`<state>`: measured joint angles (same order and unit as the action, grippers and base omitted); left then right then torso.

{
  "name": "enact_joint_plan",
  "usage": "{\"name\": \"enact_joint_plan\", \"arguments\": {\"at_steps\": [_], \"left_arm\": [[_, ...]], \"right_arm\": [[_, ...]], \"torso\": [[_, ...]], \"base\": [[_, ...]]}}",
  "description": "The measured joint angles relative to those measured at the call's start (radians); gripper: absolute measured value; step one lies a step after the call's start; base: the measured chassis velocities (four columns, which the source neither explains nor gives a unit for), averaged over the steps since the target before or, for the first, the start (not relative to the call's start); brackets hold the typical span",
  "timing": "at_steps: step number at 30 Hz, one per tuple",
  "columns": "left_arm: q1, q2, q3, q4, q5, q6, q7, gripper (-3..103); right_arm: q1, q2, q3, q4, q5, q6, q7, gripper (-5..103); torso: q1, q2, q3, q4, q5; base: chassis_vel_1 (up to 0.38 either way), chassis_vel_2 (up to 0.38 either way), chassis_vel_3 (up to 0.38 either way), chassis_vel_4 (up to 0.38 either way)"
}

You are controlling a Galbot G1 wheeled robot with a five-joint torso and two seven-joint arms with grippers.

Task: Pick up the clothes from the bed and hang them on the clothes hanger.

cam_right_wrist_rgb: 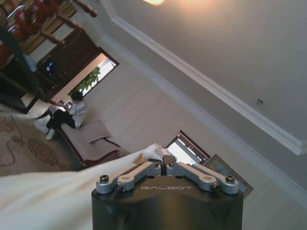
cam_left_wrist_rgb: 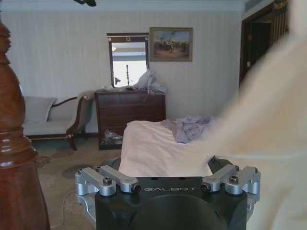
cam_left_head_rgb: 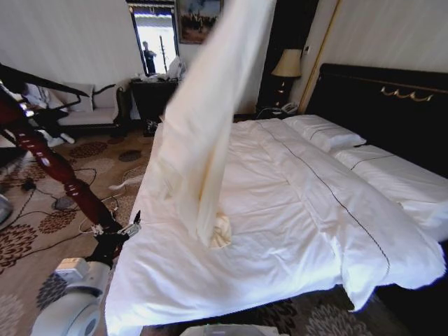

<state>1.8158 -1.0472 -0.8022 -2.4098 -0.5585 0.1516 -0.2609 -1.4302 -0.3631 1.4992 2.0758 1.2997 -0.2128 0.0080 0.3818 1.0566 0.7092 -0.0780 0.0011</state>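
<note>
Hanging in a long drape above the bed (cam_left_head_rgb: 280,210), the cream shirt (cam_left_head_rgb: 210,126) runs from the top of the head view down to a bunched end that touches the white duvet (cam_left_head_rgb: 231,280) near the bed's foot corner. In the right wrist view the right gripper (cam_right_wrist_rgb: 163,166) has its jaws closed together on a pinch of the shirt's fabric, a small tuft of cloth (cam_right_wrist_rgb: 154,150) standing up just at the fingertips while the rest of the garment spreads away below the gripper body. That gripper is raised high, with the ceiling cornice and wall behind it.

The left gripper (cam_left_wrist_rgb: 168,172) sits low beside the bed's foot corner, jaws spread wide with nothing between them; the cream fabric (cam_left_wrist_rgb: 273,124) hangs just beside it, near one finger. A small grey-blue garment (cam_left_wrist_rgb: 189,127) lies crumpled on the bed beyond this gripper. The reddish-brown turned wooden post (cam_left_head_rgb: 52,164) leans close to the bed's foot corner, on the patterned carpet (cam_left_head_rgb: 42,231) side. A dark wooden dresser (cam_left_wrist_rgb: 130,115) stands against the wall past the foot of the bed, under a mirror (cam_left_wrist_rgb: 127,60). Pillows (cam_left_head_rgb: 325,133) rest against the dark headboard (cam_left_head_rgb: 385,105).
</note>
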Motion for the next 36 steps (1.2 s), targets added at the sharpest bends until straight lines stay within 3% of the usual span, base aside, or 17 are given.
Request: {"name": "enact_joint_plan", "arguments": {"at_steps": [6,11,18,23,25,27,28,30,34,36], "left_arm": [[0.031,0.004,-0.003,-0.003,0.003,0.002,0.003,100],[0.021,0.003,0.003,0.013,0.009,0.002,0.005,100],[-0.013,0.018,0.021,0.018,0.007,0.004,0.009,100],[-0.02,0.106,0.046,-0.025,-0.041,0.008,0.069,99],[-0.046,0.173,0.064,-0.053,-0.09,0.015,0.08,99],[-0.127,0.278,0.117,-0.086,-0.186,0.034,0.075,99],[-0.264,0.367,0.22,-0.093,-0.327,0.052,0.041,98],[-0.295,0.381,0.243,-0.093,-0.369,0.054,0.035,98],[-0.361,0.418,0.289,-0.093,-0.533,0.067,0.041,98],[-0.37,0.424,0.293,-0.093,-0.541,0.07,0.049,98]], "right_arm": [[-0.006,0.043,-0.035,0.017,-0.101,0.038,-0.041,0],[-0.015,0.059,-0.046,0.04,-0.122,0.035,-0.044,0],[-0.047,0.073,-0.053,0.067,-0.126,0.005,0.015,0],[-0.062,0.065,-0.047,0.066,-0.141,-0.058,0.083,0],[-0.076,0.042,-0.037,0.054,-0.147,-0.11,0.141,0],[-0.116,-0.01,-0.013,0.018,-0.142,-0.188,0.247,0],[-0.148,-0.07,0.005,-0.048,-0.136,-0.246,0.34,0],[-0.148,-0.078,0.006,-0.055,-0.129,-0.259,0.357,0],[-0.136,-0.084,0.005,-0.04,-0.099,-0.291,0.381,0],[-0.134,-0.083,0.005,-0.026,-0.081,-0.294,0.387,0]], "torso": [[0.0,0.0,0.0,0.0006,-0.0014],[0.0,0.0,0.0,0.0002,-0.0011],[0.0,0.0,0.0,0.0003,-0.0012],[0.0,0.0,0.0,0.0004,-0.0009],[0.0,0.0,0.0,0.0002,-0.0009],[0.0,0.0,0.0,0.0,-0.0012],[0.0,0.0,0.0,0.0004,-0.0015],[0.001,0.0,0.0,0.0004,-0.0014],[0.0,0.0,0.0,0.0,-0.0011],[0.0,0.0,0.0,0.0,-0.0011]], "base": [[0.0,0.0,0.0,0.0],[0.0,0.0,0.0,0.0],[0.0,0.0,0.0,0.0],[0.0,0.0,0.0,0.0],[0.0,0.0,0.0,0.0],[0.0,0.0,0.0,0.0],[0.0,0.0,0.0,0.0],[0.0,0.0,0.0,0.0],[0.0,0.0,0.0,0.0],[0.0,0.0,0.0,0.0]]}}
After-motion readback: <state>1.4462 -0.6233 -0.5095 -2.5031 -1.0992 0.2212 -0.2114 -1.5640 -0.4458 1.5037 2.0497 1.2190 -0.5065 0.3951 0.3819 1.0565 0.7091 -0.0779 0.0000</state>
